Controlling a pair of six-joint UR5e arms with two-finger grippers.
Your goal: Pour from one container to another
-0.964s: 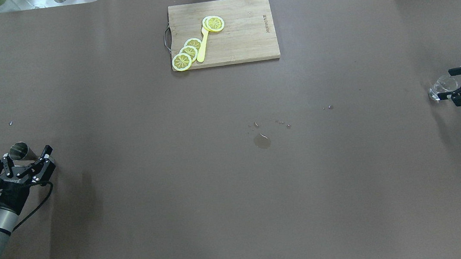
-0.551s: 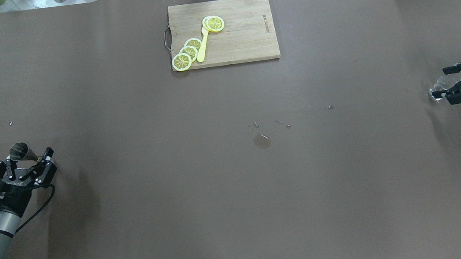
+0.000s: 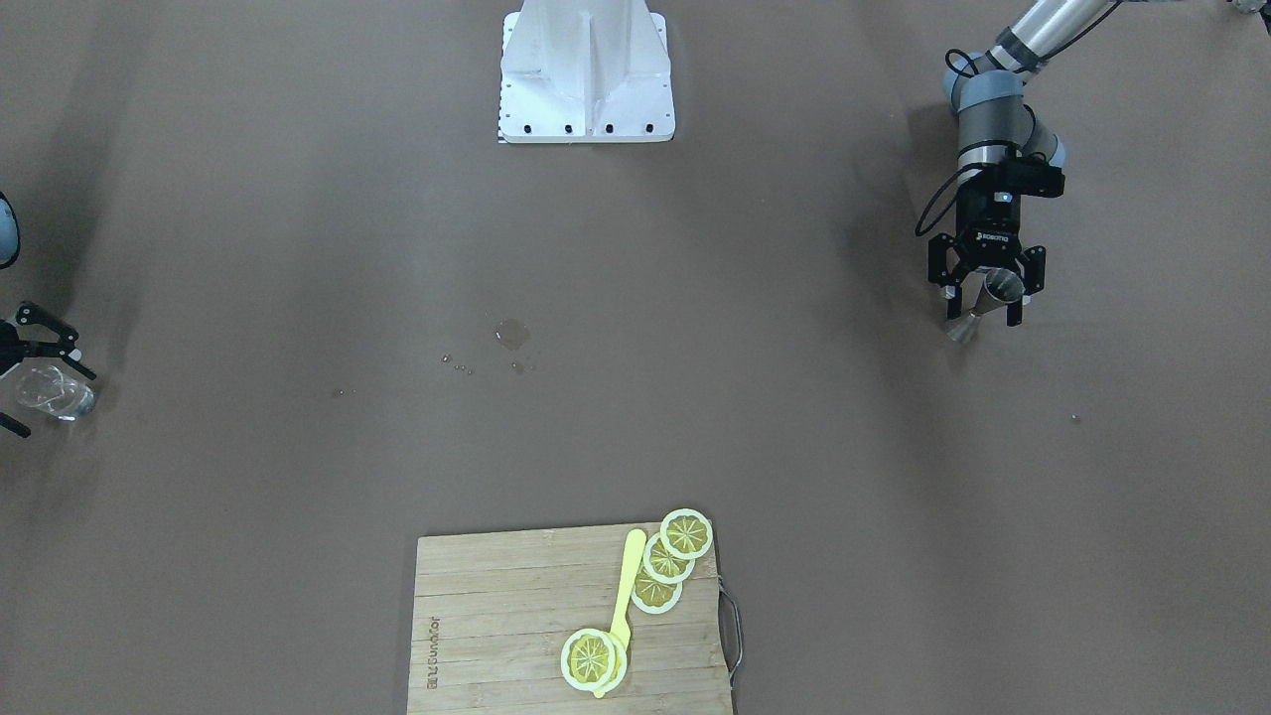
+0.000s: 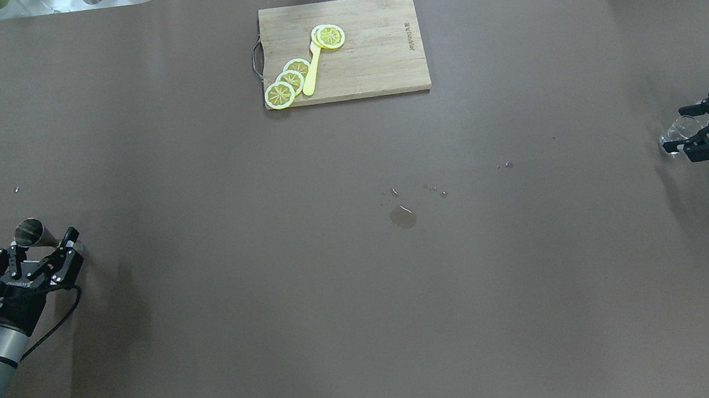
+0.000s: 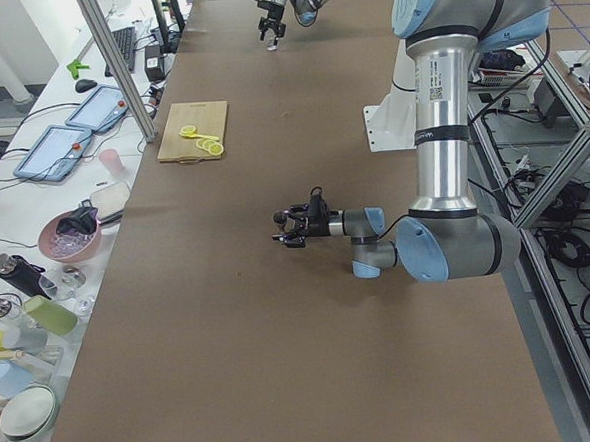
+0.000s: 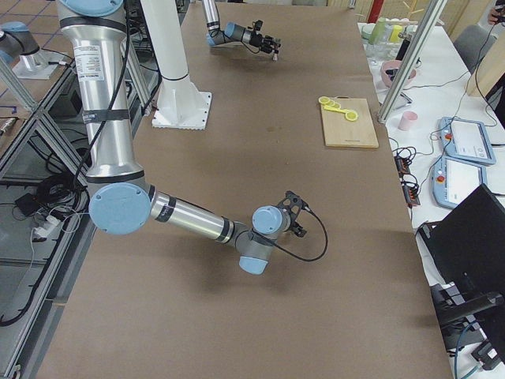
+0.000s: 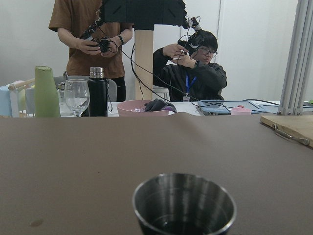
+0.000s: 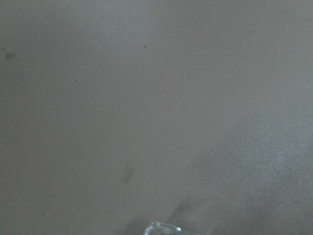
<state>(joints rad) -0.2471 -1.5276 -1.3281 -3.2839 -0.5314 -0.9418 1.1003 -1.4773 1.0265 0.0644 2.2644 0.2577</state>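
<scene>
No pouring yet: the left pincer (image 4: 42, 244) stands open around the dark grey hourglass metal jigger (image 4: 30, 230), the right pincer (image 4: 680, 130) open around the short clear glass cup (image 4: 672, 138), well apart.

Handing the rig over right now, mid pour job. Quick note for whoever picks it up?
Left gripper: open, fingers either side of the jigger, not closed on it. The jigger stands upright at the robot's left end of the table.
Right gripper: open around the glass cup at the far right end.
Done: both grippers are at their things; nothing looks lifted.
To do: grip both, bring them together, pour jigger into cup.
Note: there is a small puddle mid-table.
</scene>
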